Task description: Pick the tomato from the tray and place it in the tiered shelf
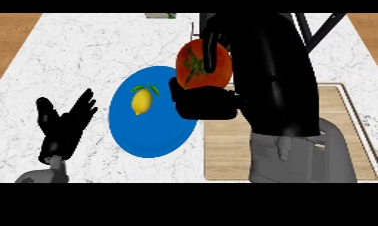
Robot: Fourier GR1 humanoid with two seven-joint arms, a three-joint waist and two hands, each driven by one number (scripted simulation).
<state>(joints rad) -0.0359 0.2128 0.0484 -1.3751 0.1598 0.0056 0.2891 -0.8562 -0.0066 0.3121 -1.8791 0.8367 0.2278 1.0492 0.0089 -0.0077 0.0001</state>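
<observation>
One white marble counter (88, 45) carries a blue plate (159, 135) and wooden tray (221, 155); right hand (244, 70) clasps the tomato (203, 65), left hand (66, 120) rests spread.

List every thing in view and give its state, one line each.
tomato: lifted off the tray, held in the right hand.
right hand: raised, curled round the tomato.
left hand: open, resting at lower left.
lemon: lying on the blue plate.
blue plate: flat on the counter.
wooden tray: flat, beside the plate.

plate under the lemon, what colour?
Blue. The plate shows plainly in the head view, with the yellow lemon lying on it.
</observation>
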